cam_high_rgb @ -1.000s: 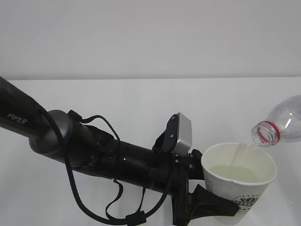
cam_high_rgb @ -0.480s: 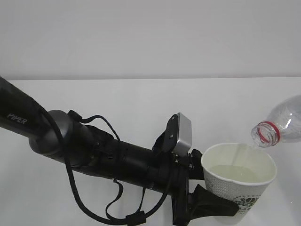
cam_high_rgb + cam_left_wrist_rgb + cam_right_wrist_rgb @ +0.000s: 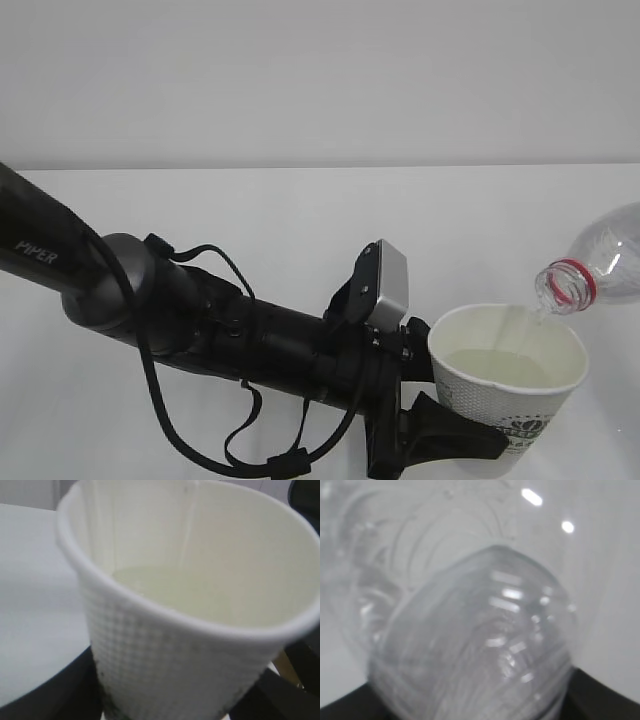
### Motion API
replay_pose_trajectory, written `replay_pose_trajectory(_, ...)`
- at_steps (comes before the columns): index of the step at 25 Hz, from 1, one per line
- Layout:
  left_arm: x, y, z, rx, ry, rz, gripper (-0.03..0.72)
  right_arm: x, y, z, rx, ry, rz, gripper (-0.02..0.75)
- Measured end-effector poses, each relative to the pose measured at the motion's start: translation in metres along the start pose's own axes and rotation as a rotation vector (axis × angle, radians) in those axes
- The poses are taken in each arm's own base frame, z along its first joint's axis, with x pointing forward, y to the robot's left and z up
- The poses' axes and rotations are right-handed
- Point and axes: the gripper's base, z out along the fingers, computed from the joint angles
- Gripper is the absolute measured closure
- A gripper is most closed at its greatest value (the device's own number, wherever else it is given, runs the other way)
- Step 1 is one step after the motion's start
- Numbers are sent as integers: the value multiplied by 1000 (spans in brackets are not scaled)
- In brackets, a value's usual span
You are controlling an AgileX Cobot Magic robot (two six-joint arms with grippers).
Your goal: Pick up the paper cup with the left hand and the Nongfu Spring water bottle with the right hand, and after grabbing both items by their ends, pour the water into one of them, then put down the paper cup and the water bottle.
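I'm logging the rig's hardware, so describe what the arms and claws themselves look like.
The left arm is matte black and tubular with a rounded joint. White "PIPER" lettering sits on its upper link, and loose black cables loop beneath it. A silver-grey box sits by the black left claw. Of the right claw, only dark edges show.

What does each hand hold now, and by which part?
The left hand holds the paper cup around its lower body. The right hand, barely visible, holds the water bottle by its bottom end.
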Motion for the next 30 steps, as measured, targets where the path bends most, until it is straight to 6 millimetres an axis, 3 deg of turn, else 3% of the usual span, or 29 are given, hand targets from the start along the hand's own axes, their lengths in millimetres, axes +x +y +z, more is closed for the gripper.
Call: replay_pose_trajectory(30, 0, 1, 0, -8, -4, -4, 204, -1, 0, 0, 5, -9, 99, 316)
